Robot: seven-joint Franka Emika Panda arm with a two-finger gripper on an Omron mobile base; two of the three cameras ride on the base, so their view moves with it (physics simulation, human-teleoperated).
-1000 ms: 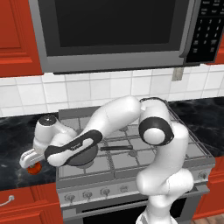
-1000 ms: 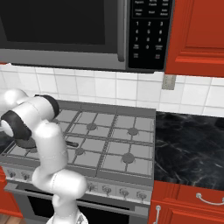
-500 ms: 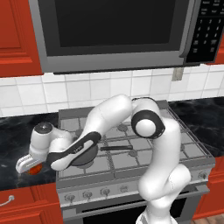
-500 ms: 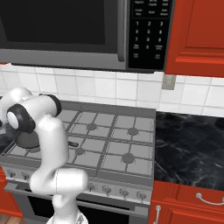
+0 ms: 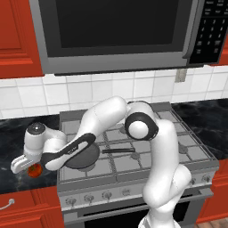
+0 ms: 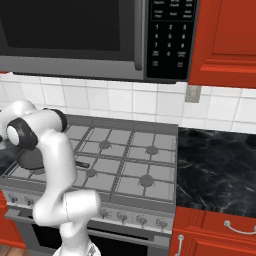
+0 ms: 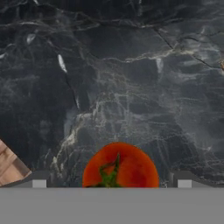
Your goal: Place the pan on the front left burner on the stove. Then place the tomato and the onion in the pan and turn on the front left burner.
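Our tool (image 7: 111,183) hangs released, jaws spread wide, just above the tomato (image 7: 120,165) on the black marble tabletop (image 7: 131,78) left of the stove (image 5: 133,164). We see the pan (image 5: 84,156) sitting empty on its front left grate.

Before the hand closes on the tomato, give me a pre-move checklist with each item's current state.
1. Pan sits on the stove at its front left: ok.
2. Hand open: ok, its fingertips stand wide apart.
3. Tomato between the fingertips: ok in the hand view, lying centred on the black counter.
4. Hand low enough to grip: cannot tell; the fingertips barely rise into the hand view, and the left base view shows the hand just above the tomato.
5. Nothing beside the tomato to snag: ok, bare counter between it and each fingertip.
6. Onion located: cannot tell.
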